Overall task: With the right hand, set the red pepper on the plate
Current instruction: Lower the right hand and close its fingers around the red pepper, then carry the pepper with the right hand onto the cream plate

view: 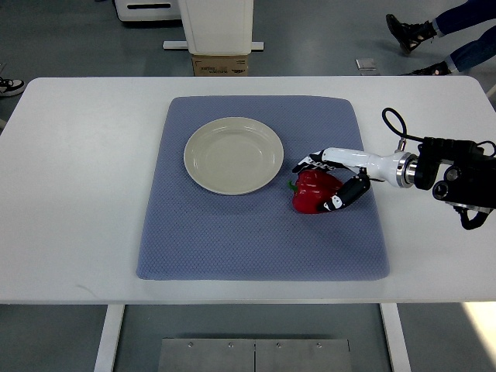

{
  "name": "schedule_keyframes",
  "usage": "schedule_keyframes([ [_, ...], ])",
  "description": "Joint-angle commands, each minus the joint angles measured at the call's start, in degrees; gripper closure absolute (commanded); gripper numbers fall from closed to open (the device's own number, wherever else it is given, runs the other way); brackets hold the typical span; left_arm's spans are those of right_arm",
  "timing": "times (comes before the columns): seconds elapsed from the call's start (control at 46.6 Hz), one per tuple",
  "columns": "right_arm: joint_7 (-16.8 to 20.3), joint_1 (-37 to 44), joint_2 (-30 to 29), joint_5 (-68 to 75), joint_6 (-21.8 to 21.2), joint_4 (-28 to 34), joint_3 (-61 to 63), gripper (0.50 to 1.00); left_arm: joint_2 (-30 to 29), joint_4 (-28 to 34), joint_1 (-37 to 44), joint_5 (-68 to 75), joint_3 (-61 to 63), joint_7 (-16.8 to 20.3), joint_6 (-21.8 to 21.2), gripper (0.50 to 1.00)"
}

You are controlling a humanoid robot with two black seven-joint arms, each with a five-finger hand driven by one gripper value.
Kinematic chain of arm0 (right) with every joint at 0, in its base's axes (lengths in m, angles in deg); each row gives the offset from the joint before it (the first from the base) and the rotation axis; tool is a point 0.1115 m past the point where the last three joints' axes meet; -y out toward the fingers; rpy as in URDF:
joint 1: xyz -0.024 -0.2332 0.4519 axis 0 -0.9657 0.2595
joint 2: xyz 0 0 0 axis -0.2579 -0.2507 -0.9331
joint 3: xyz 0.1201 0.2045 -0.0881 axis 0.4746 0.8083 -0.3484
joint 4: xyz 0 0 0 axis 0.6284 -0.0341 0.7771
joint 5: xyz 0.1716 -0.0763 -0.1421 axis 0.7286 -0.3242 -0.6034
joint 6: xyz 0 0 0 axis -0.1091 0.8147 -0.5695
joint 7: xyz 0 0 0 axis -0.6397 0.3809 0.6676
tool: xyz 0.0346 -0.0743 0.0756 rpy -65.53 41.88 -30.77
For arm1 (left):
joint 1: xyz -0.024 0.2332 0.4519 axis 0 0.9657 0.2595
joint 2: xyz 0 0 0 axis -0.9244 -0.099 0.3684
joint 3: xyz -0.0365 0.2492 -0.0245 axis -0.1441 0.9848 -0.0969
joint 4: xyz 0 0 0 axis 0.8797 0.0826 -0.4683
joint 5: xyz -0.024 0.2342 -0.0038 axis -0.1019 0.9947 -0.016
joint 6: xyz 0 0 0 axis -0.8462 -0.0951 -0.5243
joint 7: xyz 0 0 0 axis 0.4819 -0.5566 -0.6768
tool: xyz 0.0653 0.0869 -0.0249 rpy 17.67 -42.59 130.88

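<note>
Wrapping its fingers around the red pepper (313,191) just beside the plate (233,155), the right robot hand (332,183) grasps a light, smooth, likely slippery body.

Red pepper (312,191), cream plate (233,155), blue-grey dotted mat (232,232), white table (77,194), white-and-black right hand (335,180)

- Right arm (457,174): enters from the picture's right edge, black forearm housing with a looped cable on top, reaching leftward.
- Right wrist (403,167): silver ring joining a white, slender section.
- Right hand (329,182): black-tipped fingers (308,163) curled, thumb opposite, closed around the red pepper (312,191).
</note>
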Motion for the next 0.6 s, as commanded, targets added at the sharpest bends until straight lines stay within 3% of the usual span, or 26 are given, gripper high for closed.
schedule_keyframes([
  [0.0,-0.01,0.0,-0.08,0.0,0.0,0.0,-0.01,0.676,0.0,0.0,0.0,0.0,0.0,0.0,0.0,0.5],
  [0.15,-0.01,0.0,-0.08,0.0,0.0,0.0,-0.01,0.722,0.0,0.0,0.0,0.0,0.0,0.0,0.0,0.5],
  [0.45,0.08,0.17,0.01,0.18,0.0,-0.71,0.17,1.0,0.0,0.0,0.0,0.0,0.0,0.0,0.0,0.5],
  [0.579,0.08,0.52,0.09,0.44,0.08,-1.15,0.7,1.0,0.0,0.0,0.09,0.0,0.0,0.0,0.0,0.5],
])
